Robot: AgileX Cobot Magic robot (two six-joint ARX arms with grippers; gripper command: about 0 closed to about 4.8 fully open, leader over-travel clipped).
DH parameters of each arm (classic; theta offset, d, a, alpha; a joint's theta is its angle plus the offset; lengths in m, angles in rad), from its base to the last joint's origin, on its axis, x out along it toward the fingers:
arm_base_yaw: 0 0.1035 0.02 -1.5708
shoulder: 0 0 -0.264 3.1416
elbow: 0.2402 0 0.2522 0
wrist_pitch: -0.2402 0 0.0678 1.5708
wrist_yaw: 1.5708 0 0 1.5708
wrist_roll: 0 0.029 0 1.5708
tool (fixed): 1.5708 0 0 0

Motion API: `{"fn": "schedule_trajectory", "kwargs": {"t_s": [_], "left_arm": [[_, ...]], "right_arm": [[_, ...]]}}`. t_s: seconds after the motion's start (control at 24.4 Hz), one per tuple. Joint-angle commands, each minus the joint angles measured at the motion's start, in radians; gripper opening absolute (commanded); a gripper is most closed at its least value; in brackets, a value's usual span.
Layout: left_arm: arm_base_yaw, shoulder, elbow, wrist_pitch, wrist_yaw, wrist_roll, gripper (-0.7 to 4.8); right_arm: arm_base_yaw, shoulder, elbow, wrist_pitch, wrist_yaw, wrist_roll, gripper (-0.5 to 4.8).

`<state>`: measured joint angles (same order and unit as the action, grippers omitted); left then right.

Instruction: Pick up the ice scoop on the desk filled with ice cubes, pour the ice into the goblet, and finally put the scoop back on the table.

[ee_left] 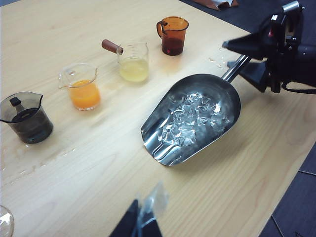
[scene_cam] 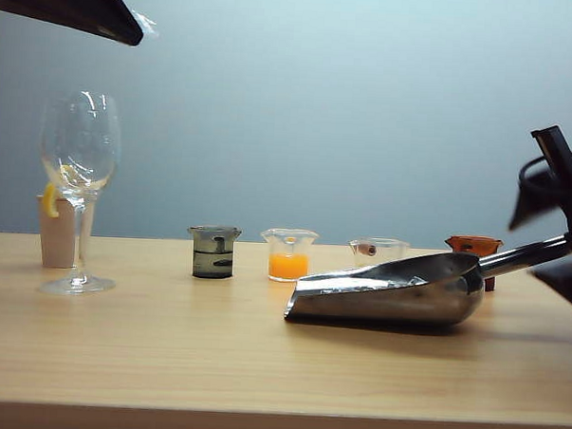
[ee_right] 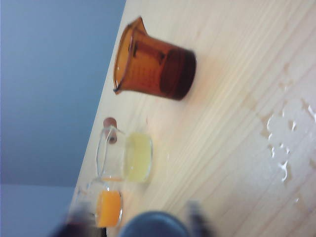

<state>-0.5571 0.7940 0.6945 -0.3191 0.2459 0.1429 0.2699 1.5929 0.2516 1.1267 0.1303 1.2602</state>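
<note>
Scoop (scene_cam: 397, 291) lies on the table (scene_cam: 166, 352), ice (ee_left: 190, 118) inside, handle running toward my right claw (ee_left: 247, 61). That claw brackets the handle; it is half open, though whether it is closing I cannot tell. My left claw (ee_left: 143, 222) hovers farther off, fully shut.

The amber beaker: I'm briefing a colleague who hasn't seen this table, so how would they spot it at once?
On the light-brown wood-grain table, find the large shiny silver ice scoop, then the row of four small beakers behind it. The amber beaker ends that row nearest the scoop's handle, where the right gripper hovers; it alone is orange-brown glass.
</note>
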Motion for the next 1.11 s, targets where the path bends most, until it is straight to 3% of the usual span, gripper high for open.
{"fn": "schedule_trajectory", "kwargs": {"t_s": [0.04,0.12,0.33,0.45,0.57,0.7,0.86,1.11], "left_arm": [[0.0,-0.001,0.002,0.006,0.0,0.007,-0.05],[0.0,-0.001,0.002,0.006,0.0,0.007,-0.05],[0.0,-0.001,0.002,0.004,0.001,0.007,-0.05],[0.0,-0.002,0.002,0.003,0.001,0.006,-0.05],[0.0,-0.004,0.003,0.001,-0.001,0.006,-0.05],[0.0,-0.011,0.004,-0.004,-0.014,0.005,-0.05],[0.001,-0.047,0.004,-0.016,-0.068,-0.002,-0.05],[0.01,-0.154,0.004,-0.052,-0.245,-0.045,-0.05]], "right_arm": [[0.0,-0.002,0.002,0.011,0.01,0.0,0.95],[0.0,-0.002,0.002,0.005,0.01,0.0,0.55],[-0.001,-0.002,0.002,-0.009,0.014,0.001,0.43],[-0.001,-0.002,0.002,-0.014,0.013,0.006,-0.09],[-0.003,-0.002,0.003,-0.044,-0.002,0.134,-0.09],[-0.002,-0.002,0.003,-0.018,-0.003,0.167,-0.09],[-0.003,-0.002,0.003,0.031,-0.021,0.223,-0.09],[-0.001,-0.007,0.037,0.085,-0.115,0.236,-0.09]]}}
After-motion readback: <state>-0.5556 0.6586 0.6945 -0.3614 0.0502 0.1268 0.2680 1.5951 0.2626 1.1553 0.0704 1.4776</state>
